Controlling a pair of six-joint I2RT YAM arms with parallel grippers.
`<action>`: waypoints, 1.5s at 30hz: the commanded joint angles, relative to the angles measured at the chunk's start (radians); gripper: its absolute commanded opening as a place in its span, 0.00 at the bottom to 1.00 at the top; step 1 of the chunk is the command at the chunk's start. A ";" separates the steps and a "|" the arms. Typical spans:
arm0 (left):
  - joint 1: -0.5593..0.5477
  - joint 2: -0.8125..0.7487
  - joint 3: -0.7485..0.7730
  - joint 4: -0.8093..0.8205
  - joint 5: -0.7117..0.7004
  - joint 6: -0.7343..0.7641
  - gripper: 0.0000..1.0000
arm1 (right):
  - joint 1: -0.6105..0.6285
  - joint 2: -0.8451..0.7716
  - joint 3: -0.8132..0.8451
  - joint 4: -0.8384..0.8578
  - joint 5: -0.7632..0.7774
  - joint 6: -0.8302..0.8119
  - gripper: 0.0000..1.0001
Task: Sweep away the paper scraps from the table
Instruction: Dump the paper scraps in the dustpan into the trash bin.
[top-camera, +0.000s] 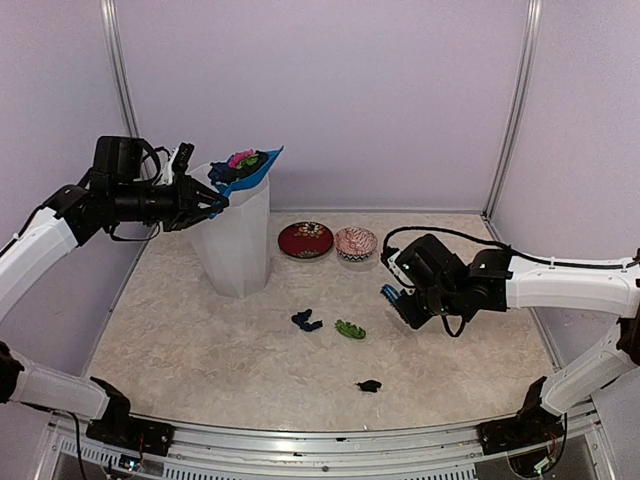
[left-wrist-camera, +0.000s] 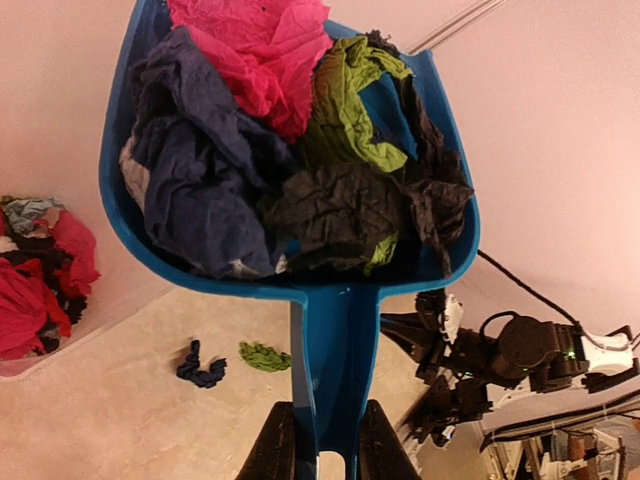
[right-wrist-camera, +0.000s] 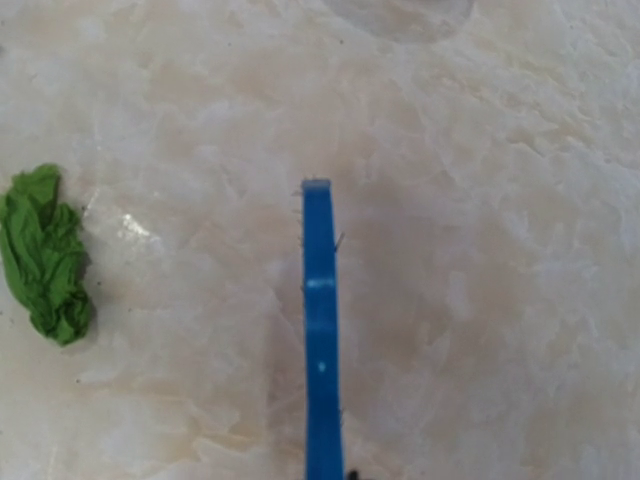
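Observation:
My left gripper (top-camera: 203, 206) is shut on the handle of the blue dustpan (top-camera: 250, 170), held high and tilted over the rim of a white bin (top-camera: 238, 245). In the left wrist view the black fingers (left-wrist-camera: 275, 445) clamp the handle (left-wrist-camera: 335, 370), and the pan (left-wrist-camera: 125, 190) is piled with pink, navy, green and black paper scraps (left-wrist-camera: 250, 60). Three scraps lie on the table (top-camera: 200, 340): navy (top-camera: 307, 321), green (top-camera: 350, 329) and black (top-camera: 369, 385). My right gripper (top-camera: 403, 300) hovers right of the green scrap (right-wrist-camera: 45, 255), shut on the blue brush (right-wrist-camera: 320, 330); its fingers stay out of the wrist view.
More red, pink and dark scraps fill the bin (left-wrist-camera: 40, 280) below the pan. A red patterned plate (top-camera: 305, 240) and a pink-white bowl (top-camera: 355, 243) stand at the back near the wall. A metal frame edges the table's near side (top-camera: 320, 440).

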 joint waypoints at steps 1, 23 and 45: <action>0.066 -0.056 -0.091 0.236 0.244 -0.174 0.00 | -0.011 0.005 0.026 0.003 -0.001 0.003 0.00; 0.162 -0.053 -0.537 1.453 0.404 -1.181 0.00 | -0.010 0.024 0.029 0.003 -0.001 0.032 0.00; 0.204 0.073 -0.643 1.902 0.230 -1.496 0.00 | -0.010 0.049 0.034 0.016 -0.009 0.033 0.00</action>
